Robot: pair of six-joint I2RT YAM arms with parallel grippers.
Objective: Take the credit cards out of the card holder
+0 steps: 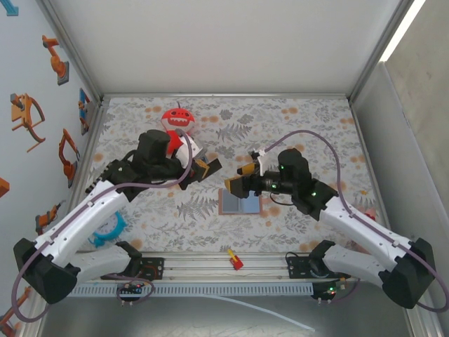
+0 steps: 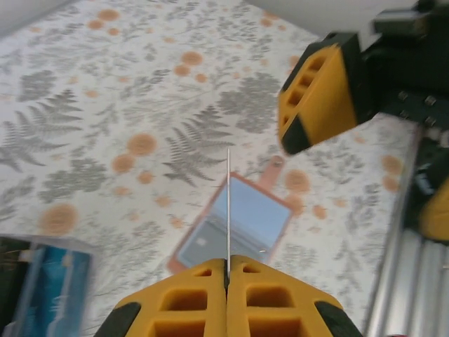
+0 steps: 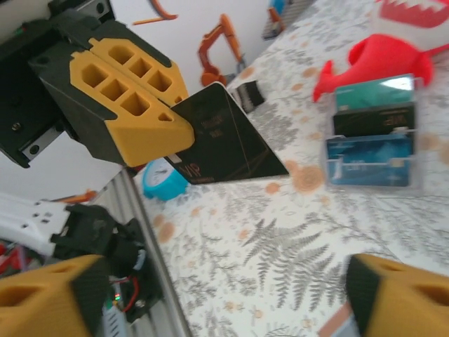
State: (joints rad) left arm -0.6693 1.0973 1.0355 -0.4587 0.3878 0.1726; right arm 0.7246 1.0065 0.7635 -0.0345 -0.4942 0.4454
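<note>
Fingers [image 2: 189, 302] of our left gripper [image 1: 209, 167] are pressing tight together on a dark card [image 3: 224, 140], gripping it by one edge and holding it in the air above the floral table [image 1: 295, 119]. From our left wrist we are seeing that card as a thin upright line. Beyond this gripper the red plush toy [image 1: 179, 119] is lying, with a clear rack of cards [image 3: 372, 133] just beside it. Moving right, the card holder [image 1: 240, 203] is lying open and flat on the table, its pale blue inside facing up. It is sitting toward the near rail, roughly under the gap between our two grippers, and neither is touching it. Further right, our right gripper [image 1: 242, 177] is hovering with its jaws spread wide and nothing between them, its fingertips pointing toward the left gripper and close to the held card.
</note>
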